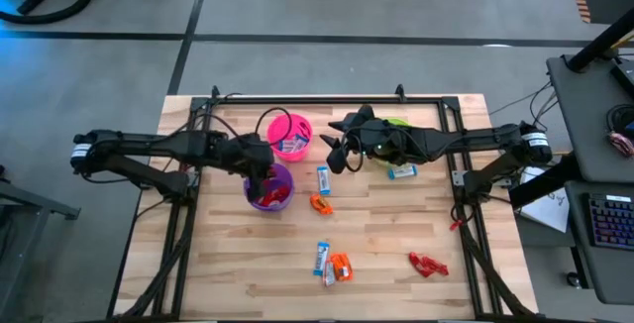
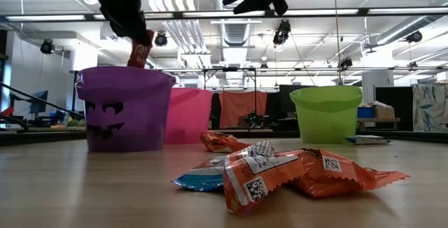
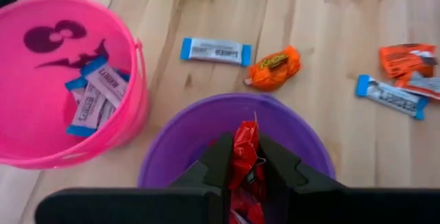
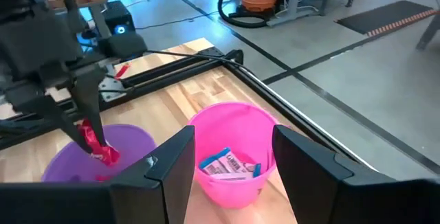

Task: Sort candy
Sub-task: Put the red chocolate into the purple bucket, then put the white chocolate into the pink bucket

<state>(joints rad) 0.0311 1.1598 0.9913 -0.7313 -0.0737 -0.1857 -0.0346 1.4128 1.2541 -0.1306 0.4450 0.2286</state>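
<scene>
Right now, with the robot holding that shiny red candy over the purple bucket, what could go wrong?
1. The left gripper pinches the shiny red wrapped candy only by its crinkly wrapper, so it might stick to a finger when released.
2. The candy hangs near the purple plastic cup's rim in the low view, so it could bounce out.
3. The right gripper hovers open beside the pink plastic cup, close by; the arms might bump.

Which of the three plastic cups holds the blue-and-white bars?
The pink plastic cup: slim blue-and-white bars lie inside it. The purple plastic cup holds red sweets; the green one's contents are hidden.
</scene>
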